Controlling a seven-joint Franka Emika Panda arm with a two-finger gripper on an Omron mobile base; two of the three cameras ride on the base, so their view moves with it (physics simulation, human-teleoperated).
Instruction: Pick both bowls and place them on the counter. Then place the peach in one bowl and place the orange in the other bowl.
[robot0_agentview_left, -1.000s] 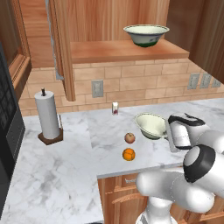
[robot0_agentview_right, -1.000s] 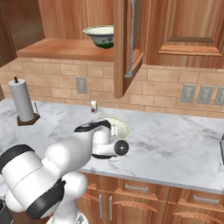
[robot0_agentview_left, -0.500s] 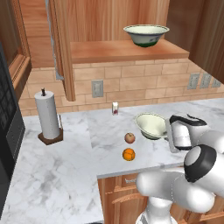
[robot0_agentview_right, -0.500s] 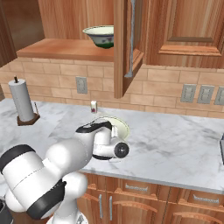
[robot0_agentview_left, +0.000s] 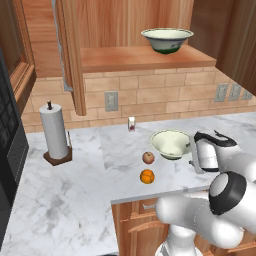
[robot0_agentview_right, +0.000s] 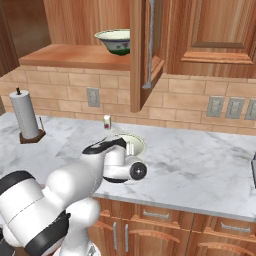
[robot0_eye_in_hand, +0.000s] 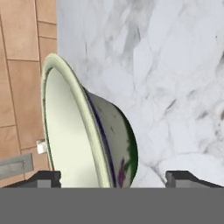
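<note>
Overhead, 1 bowl (robot0_agentview_left: 167, 39) sits on the wooden shelf (robot0_agentview_left: 145, 58); the other bowl (robot0_agentview_left: 171, 144) rests on the marble counter (robot0_agentview_left: 65, 190). Gripper (robot0_eye_in_hand: 113, 178) hangs low, fingers (robot0_eye_in_hand: 43, 179) spread astride its rim.

Bare counter (robot0_agentview_left: 65, 200) lay free at lower left; the towel holder (robot0_agentview_left: 55, 135) at left and bowl (robot0_agentview_left: 171, 143) at centre-right blocked passage.

We see our arm (robot0_agentview_left: 200, 215) as glossy white rounded shells with black joint bands and dark fingertips (robot0_eye_in_hand: 43, 178).
</note>
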